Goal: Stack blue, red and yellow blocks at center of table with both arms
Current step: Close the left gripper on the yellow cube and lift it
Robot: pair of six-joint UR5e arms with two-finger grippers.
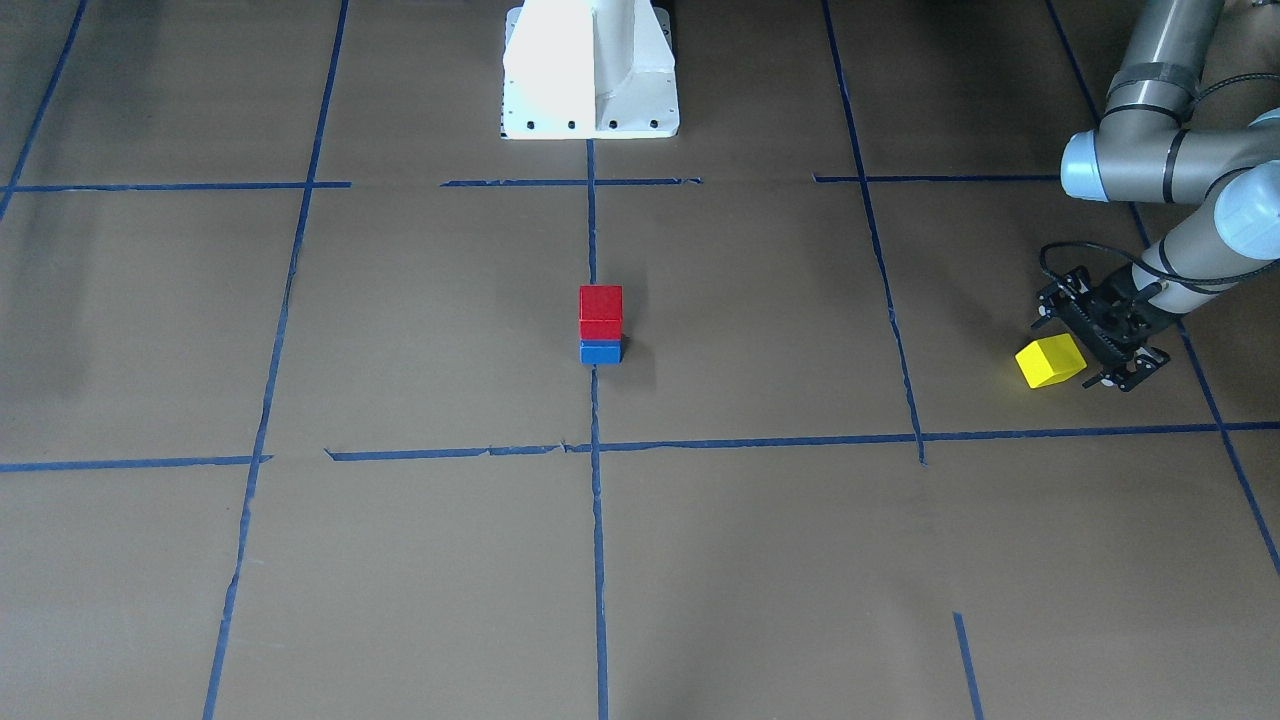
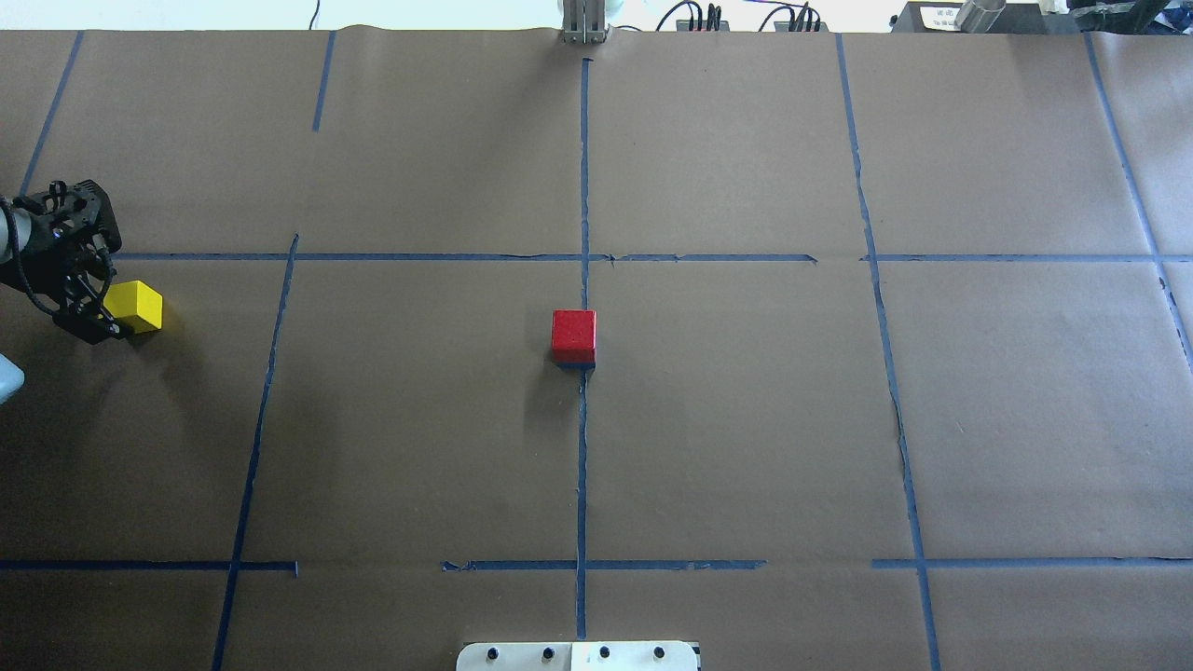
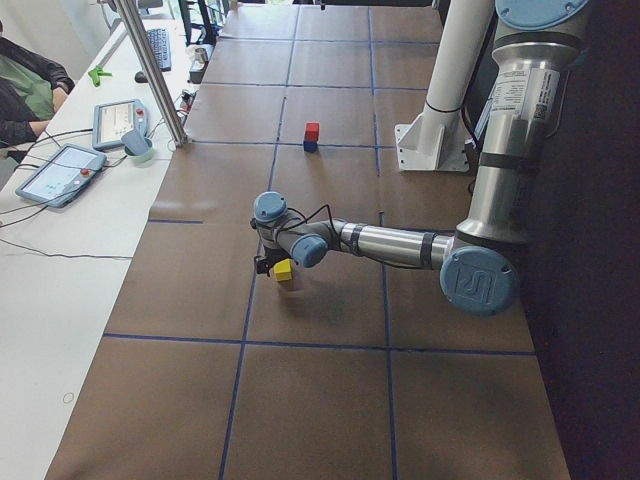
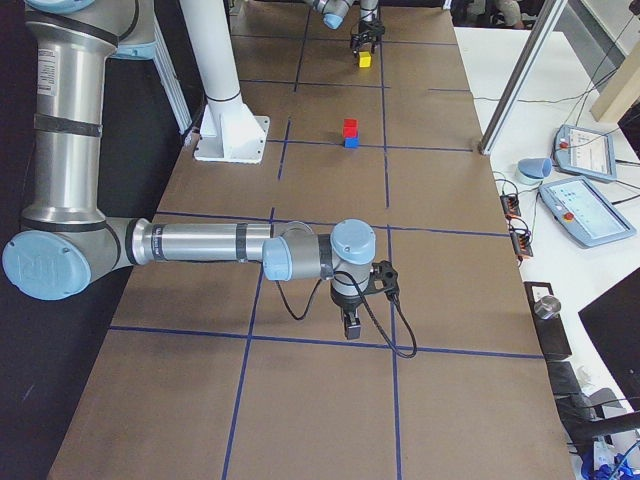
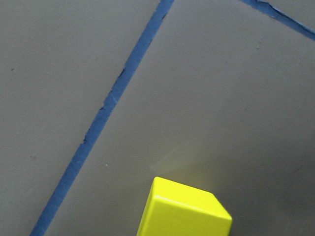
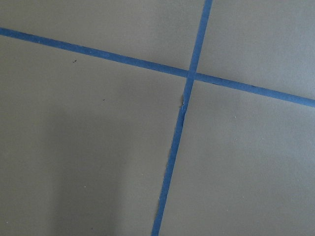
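Cubes, smooth and glossy, are sitting on a matte brown paper tabletop (image 1: 760, 560) that blue tape (image 1: 597, 540) is dividing into squares. The red block (image 1: 600, 312) is resting squarely on the blue block (image 1: 600, 352) at the centre line. Well apart, at the robot's left end, the left tool (image 1: 1080, 350) is holding its black fingers wide open by the yellow block (image 1: 1050, 361), which is sitting turned on the paper. The right tool (image 4: 352, 325) is pointing down over a tape crossing; it is spread wide.
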